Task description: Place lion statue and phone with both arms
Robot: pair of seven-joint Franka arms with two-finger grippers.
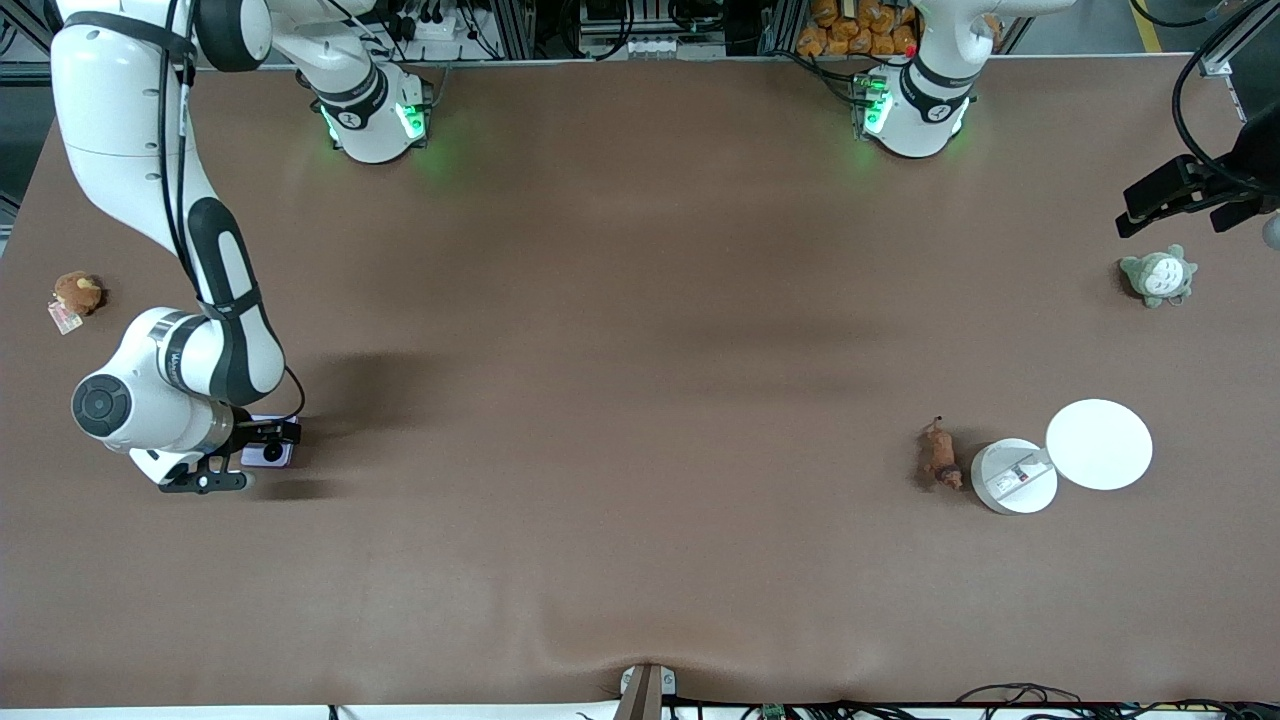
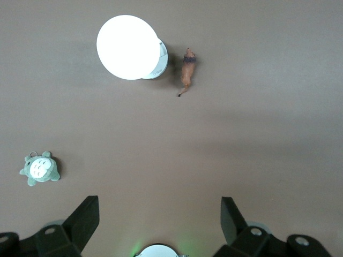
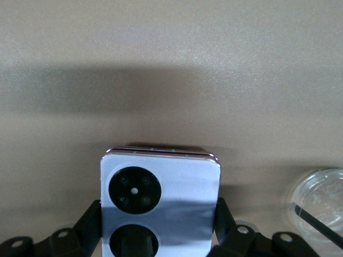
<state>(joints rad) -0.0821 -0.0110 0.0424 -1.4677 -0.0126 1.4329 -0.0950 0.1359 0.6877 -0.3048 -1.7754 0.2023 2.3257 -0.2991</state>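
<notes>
The phone (image 1: 270,456), pale lilac-white with two black camera circles, lies low at the table near the right arm's end. My right gripper (image 1: 258,452) is shut on it, with one finger against each side; in the right wrist view the phone (image 3: 171,176) fills the space between the right gripper's (image 3: 158,214) fingers. The lion statue (image 1: 940,456), small and orange-brown, lies on the table near the left arm's end, beside a white round case. My left gripper (image 1: 1190,195) hangs open and empty, high over the table edge at that end; its wrist view shows the lion (image 2: 187,72) well away from the gripper (image 2: 158,206).
A white disc (image 1: 1099,444) overlaps a smaller white round case (image 1: 1013,476) beside the lion. A grey-green plush (image 1: 1158,276) sits under the left gripper's area. A brown plush with a tag (image 1: 76,293) sits near the right arm's end, farther from the front camera than the phone.
</notes>
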